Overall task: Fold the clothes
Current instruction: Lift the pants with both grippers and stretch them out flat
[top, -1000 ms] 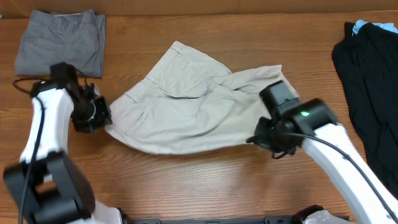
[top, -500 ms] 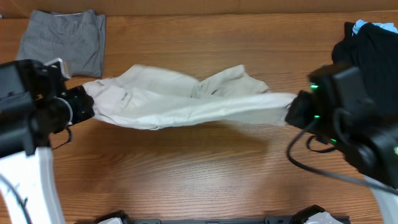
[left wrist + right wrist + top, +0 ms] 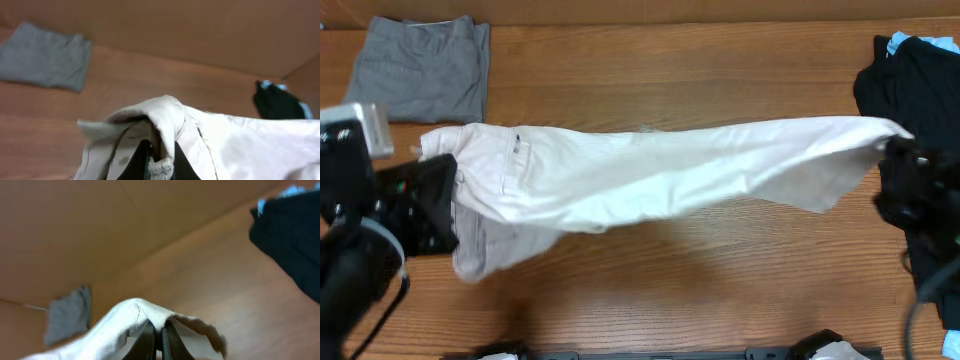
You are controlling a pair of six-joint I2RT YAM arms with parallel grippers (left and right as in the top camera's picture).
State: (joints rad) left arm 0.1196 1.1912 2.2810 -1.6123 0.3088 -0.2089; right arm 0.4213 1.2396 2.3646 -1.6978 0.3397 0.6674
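Observation:
The light beige khaki shorts (image 3: 650,175) hang stretched in the air between both grippers, high above the table. My left gripper (image 3: 438,190) is shut on the shorts' left edge; the fabric (image 3: 165,125) is pinched between its fingers (image 3: 159,159). My right gripper (image 3: 898,155) is shut on the shorts' right edge (image 3: 145,312), cloth clamped between its fingers (image 3: 159,332). Folded grey shorts (image 3: 420,68) lie at the back left, also in the left wrist view (image 3: 45,57). A black garment (image 3: 910,90) lies at the right, also in the right wrist view (image 3: 292,235).
The wooden table (image 3: 670,290) runs under the shorts. A light blue piece (image 3: 902,42) peeks from under the black garment. A cardboard-coloured wall (image 3: 175,25) stands behind the table.
Both grippers have risen toward the camera and moved apart, lifting the khaki shorts off the table and stretching them out wide.

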